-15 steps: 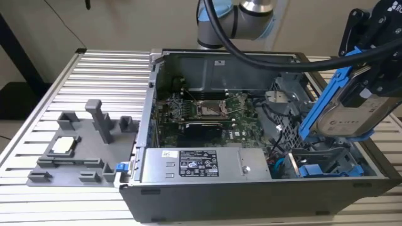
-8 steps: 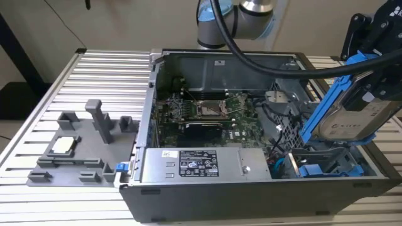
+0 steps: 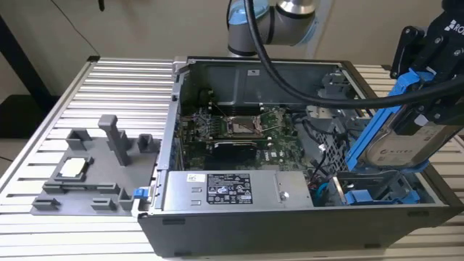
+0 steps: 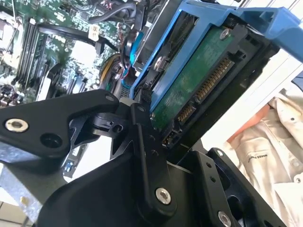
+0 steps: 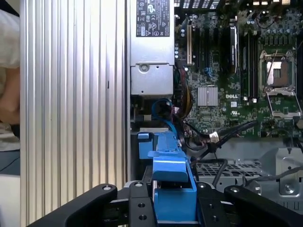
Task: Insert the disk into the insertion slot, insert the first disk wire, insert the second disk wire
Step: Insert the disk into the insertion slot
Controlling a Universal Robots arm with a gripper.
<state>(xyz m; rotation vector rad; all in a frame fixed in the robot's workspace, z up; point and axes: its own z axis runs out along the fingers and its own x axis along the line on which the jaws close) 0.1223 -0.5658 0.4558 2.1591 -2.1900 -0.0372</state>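
Step in hand: inserting the disk, which I judge not yet seated.
Gripper: the gripper (image 3: pixel 429 109) hangs over the near corner of the computer case (image 3: pixel 290 228), at the exterior view's right. Its jaws are clenched on the disk's blue carrier (image 5: pixel 173 198).
Disk: the disk (image 3: pixel 395 141) is held in the air, steeply tilted. Its lower end is just above the bay and its upper end leans away to the exterior view's right. In the second wrist view its green circuit side and connector edge face the camera.
Insertion slot: the insertion slot (image 3: pixel 327 148), with its perforated wall, sits between the power-supply box (image 3: pixel 232 190) and the case's right wall. More blue plastic shows low inside it.
Doing it well: the tilt looks too steep to slide in, so the carrier probably needs levelling and squaring to the slot's width.
Risk: loose cables (image 5: pixel 208 137) lie beside the cage and could snag the carrier's end.
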